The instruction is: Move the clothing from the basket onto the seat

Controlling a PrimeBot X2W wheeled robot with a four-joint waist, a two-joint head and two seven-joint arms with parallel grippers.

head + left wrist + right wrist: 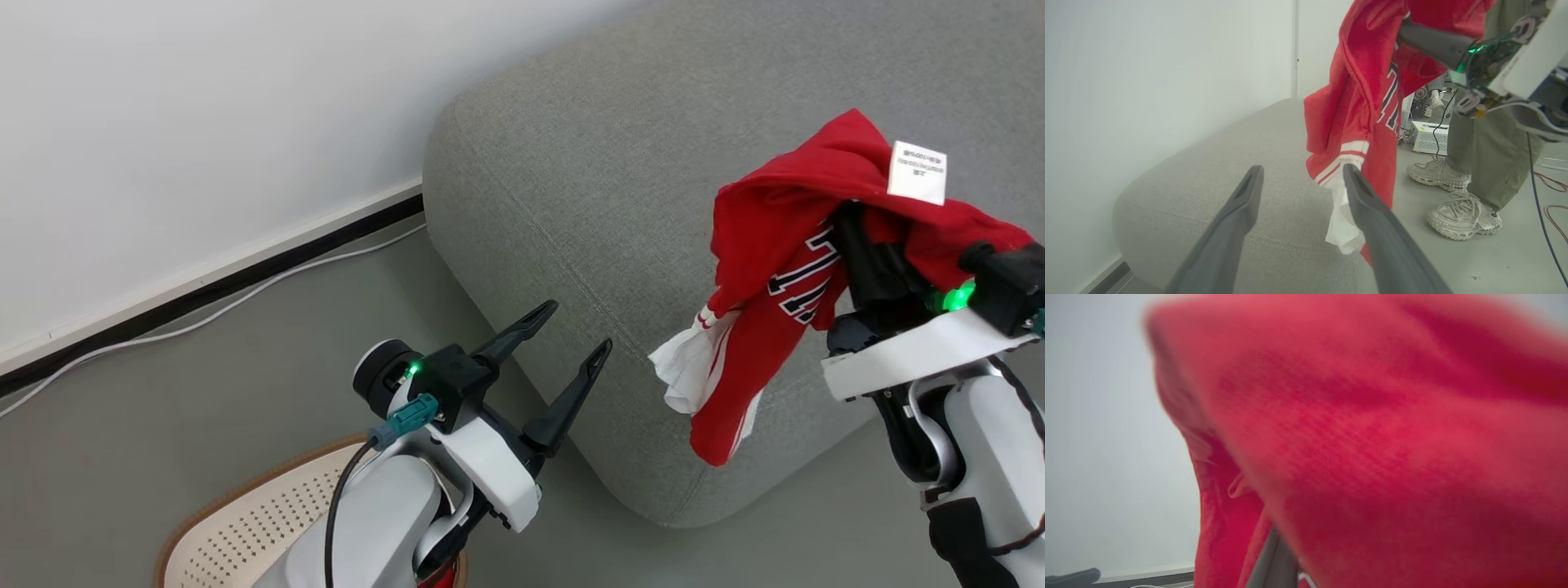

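Note:
Red clothing (pixel 775 245) with white trim bands, dark-and-white lettering and a white tag (pixel 916 171) hangs draped over my right gripper (pixel 853 224), which is shut on it, above the front right part of the grey seat (pixel 588 163). Its lower end dangles near the seat's front edge. The fabric (pixel 1372 437) covers most of the right wrist view. My left gripper (pixel 578 325) stands open and empty over the seat's front edge, left of the clothing (pixel 1367 81). The cream basket (pixel 245 523) sits on the floor at the lower left, partly behind my left arm, with a sliver of red (pixel 441 576) beside it.
A white wall with a dark baseboard (pixel 204 286) and a white cable (pixel 163 327) runs behind the seat's left side. A person's legs and pale shoes (pixel 1461 212) stand on the floor beyond the seat, near a white box (pixel 1429 136) and loose cables (pixel 1551 204).

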